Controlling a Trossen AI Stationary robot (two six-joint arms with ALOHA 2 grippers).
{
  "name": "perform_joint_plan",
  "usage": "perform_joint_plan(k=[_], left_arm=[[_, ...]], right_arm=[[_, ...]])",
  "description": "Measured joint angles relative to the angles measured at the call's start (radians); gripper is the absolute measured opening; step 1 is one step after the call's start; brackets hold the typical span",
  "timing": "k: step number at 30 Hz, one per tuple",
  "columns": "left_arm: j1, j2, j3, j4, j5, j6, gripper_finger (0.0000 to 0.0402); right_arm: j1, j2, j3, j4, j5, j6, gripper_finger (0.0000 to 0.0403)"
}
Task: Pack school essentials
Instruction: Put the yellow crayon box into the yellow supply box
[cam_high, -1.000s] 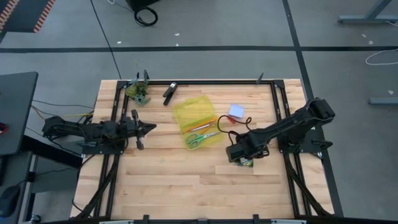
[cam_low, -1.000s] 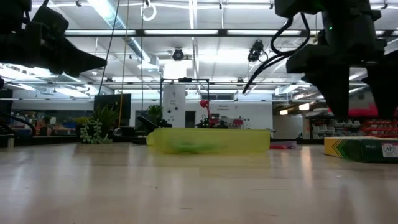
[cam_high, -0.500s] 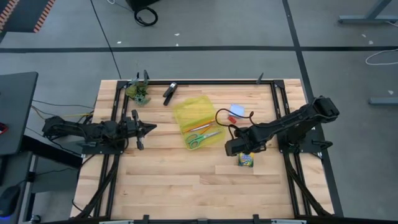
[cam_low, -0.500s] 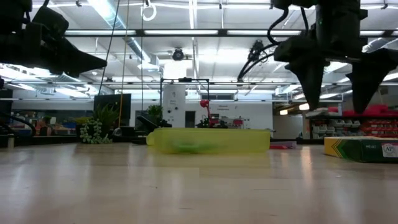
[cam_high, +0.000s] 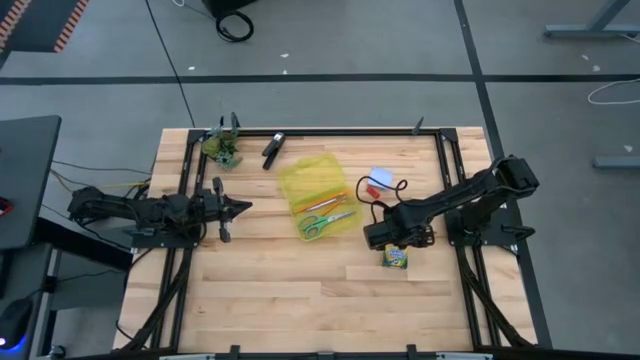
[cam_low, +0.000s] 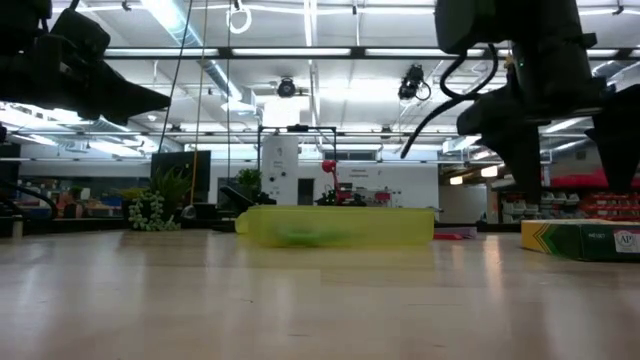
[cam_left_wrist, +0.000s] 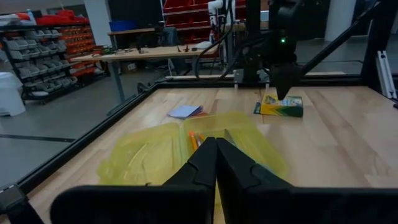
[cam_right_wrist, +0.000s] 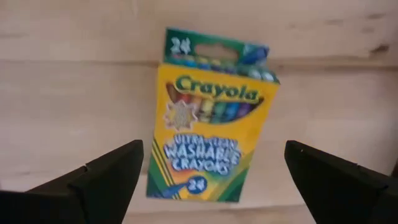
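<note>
The green-yellow crayon box lies flat on the table near the right side. My right gripper hovers just above it, open, one finger on either side and not touching. A yellow see-through pouch lies mid-table; an orange pencil and the green-handled scissors lie at its near end. The pale blue notepad and the tiny red eraser rest on the table to its right. My left gripper waits shut at the table's left. The purple pen lies in the pouch.
A black clip-like object and a small green plant clump sit by the far-left corner. A black frame rail borders the work area. Bare wood lies along the table's near side.
My right gripper has drawn a little toward the far edge, off the top of the crayon box, and has turned about its wrist; in the low view its fingers now show spread apart. The crayon box has stayed in place on the table.
</note>
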Motion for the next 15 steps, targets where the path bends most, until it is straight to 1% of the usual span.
perform_joint_plan(k=[5, 11, 15], left_arm=[[0.0, 0.0, 0.0, -0.001, 0.001, 0.0, 0.0017], [0.0, 0.008, 0.0, -0.002, 0.002, 0.0, 0.0008], [0.0, 0.034, 0.0, -0.002, 0.002, -0.003, 0.001]], right_arm=[[0.0, 0.0, -0.03, 0.024, 0.016, 0.027, 0.04], [0.0, 0.0, -0.109, 0.189, 0.017, 0.074, 0.04], [0.007, -0.001, -0.141, 0.213, 0.015, 0.103, 0.04]])
